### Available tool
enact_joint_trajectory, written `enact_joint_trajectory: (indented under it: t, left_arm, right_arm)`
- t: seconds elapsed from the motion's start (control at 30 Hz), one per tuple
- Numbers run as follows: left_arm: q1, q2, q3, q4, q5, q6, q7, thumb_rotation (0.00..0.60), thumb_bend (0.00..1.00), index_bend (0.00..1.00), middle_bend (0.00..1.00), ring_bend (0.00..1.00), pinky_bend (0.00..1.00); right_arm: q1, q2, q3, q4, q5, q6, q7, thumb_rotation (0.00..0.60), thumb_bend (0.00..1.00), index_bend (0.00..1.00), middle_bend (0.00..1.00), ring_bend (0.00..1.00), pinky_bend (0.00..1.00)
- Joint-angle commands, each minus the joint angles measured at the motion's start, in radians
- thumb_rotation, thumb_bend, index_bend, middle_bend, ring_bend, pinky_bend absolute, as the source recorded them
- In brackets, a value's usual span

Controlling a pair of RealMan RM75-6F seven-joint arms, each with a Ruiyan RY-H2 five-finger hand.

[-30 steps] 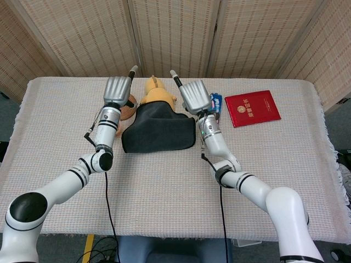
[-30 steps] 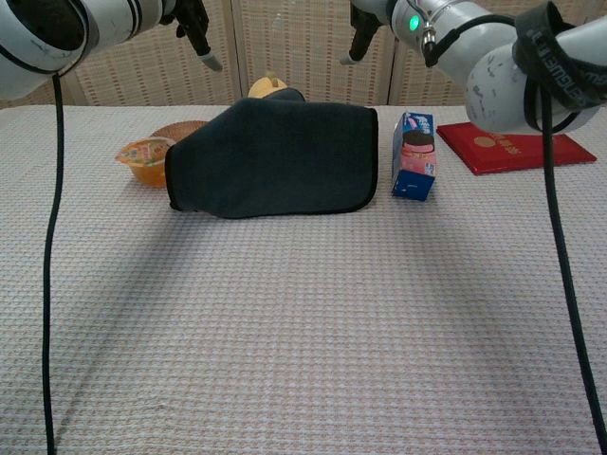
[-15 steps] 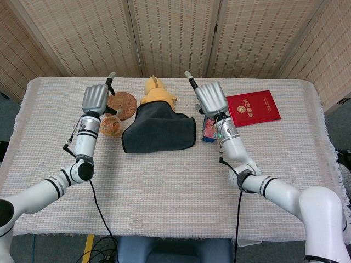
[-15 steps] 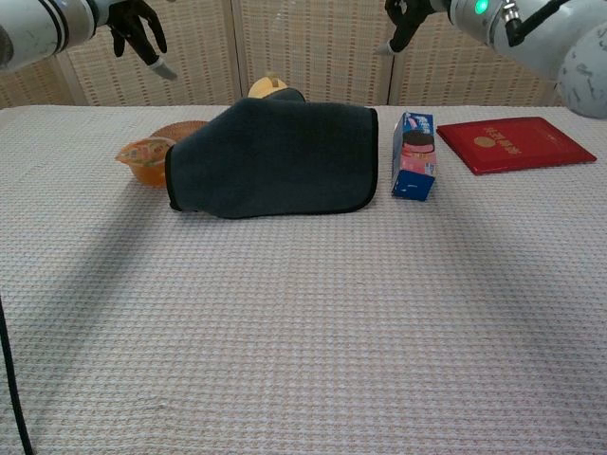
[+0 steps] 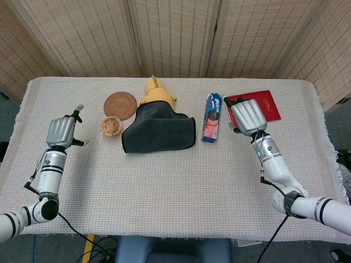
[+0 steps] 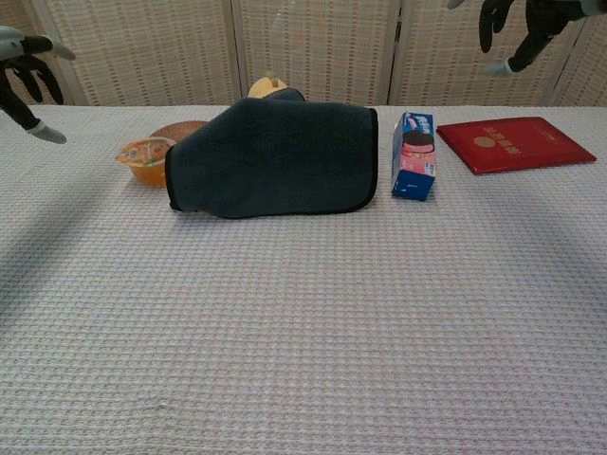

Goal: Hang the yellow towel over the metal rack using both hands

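Both hands have swung out and away from the dark cloth (image 5: 159, 131) since the earlier frames, when they hovered just behind it. They now hang well off to either side of it.

No plainly yellow towel shows. The only yellow thing is a bunched yellow shape (image 5: 157, 94) touching the cloth's far edge, partly hidden behind it in the chest view. It is a soft toy, not the towel. No metal rack is visible either. The cloth stands humped rather than flat, so something may be holding it up underneath, but that is a guess.

Just left of the cloth sit a small orange cup (image 5: 111, 125) and, behind that, a round woven mat (image 5: 120, 105). Just right of the cloth stands a blue biscuit box (image 5: 211, 117), with a red booklet (image 5: 269, 104) beyond it.

The left hand (image 5: 61, 131) is far left of the cloth, with fingers apart and nothing in them. The right hand (image 5: 248, 116) is right of the box, over the booklet's near corner, and is likewise spread and empty.

The step in hand looks like a retreat or reset, with nothing grasped. To do it well, I would bring both hands back in together over the cloth's far edge, clear of the box and cup. Each should take an outer corner of the cloth, so that it lifts level and spreads instead of bunching.
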Motion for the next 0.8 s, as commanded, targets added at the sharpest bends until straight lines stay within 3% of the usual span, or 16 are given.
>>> enact_joint_trajectory:
  t: [0.03, 0.43, 0.57, 0.8]
  left_arm:
    - [0.083, 0.056, 0.054, -0.070, 0.084, 0.081, -0.037, 0.600, 0.02, 0.14, 0.39, 0.36, 0.51]
    - [0.310, 0.131, 0.156, -0.177, 0.311, 0.314, -0.157, 0.600, 0.02, 0.17, 0.39, 0.36, 0.51]
    - [0.381, 0.117, 0.204, -0.181, 0.382, 0.378, -0.168, 0.600, 0.02, 0.19, 0.39, 0.36, 0.50]
    - [0.479, 0.114, 0.239, -0.176, 0.451, 0.445, -0.230, 0.600, 0.02, 0.20, 0.39, 0.36, 0.50]
  right_arm:
    - [-0.067, 0.047, -0.040, -0.048, -0.060, 0.052, 0.064, 0.600, 0.33, 0.13, 0.41, 0.34, 0.47]
    - [-0.284, 0.143, -0.178, -0.097, -0.328, 0.240, 0.295, 0.600, 0.33, 0.17, 0.42, 0.34, 0.47]
    - [-0.353, 0.146, -0.219, -0.071, -0.398, 0.301, 0.402, 0.600, 0.32, 0.17, 0.42, 0.34, 0.46]
    - [-0.466, 0.108, -0.258, -0.035, -0.455, 0.427, 0.433, 0.600, 0.33, 0.18, 0.42, 0.34, 0.46]
